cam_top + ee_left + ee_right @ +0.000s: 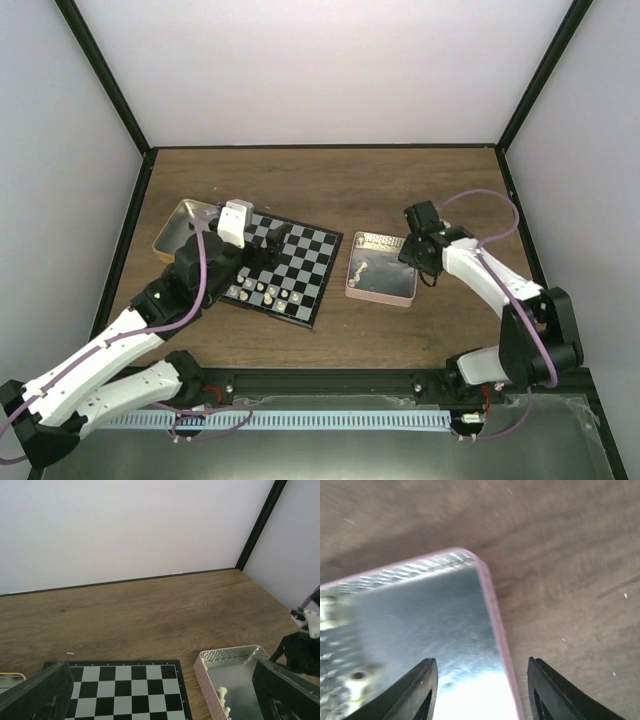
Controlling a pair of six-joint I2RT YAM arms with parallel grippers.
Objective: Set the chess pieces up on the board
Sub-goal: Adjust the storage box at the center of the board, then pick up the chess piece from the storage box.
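The board [300,268] lies left of centre and also shows in the left wrist view [125,687]. Several cream chess pieces [266,291] stand along its near edge. My left gripper [264,244] hovers over the board's far part, open and empty [160,702]. More cream pieces [360,271] lie in the pink tin [383,293], and one shows in the left wrist view [222,696]. My right gripper [421,262] is open and empty, its jaws straddling the tin's right rim [492,615].
A gold tin [176,226] sits at the board's far left, partly under my left arm. The pink tin stands right of the board [207,677]. My right arm [300,652] shows at the left wrist view's right edge. Cage walls surround the table.
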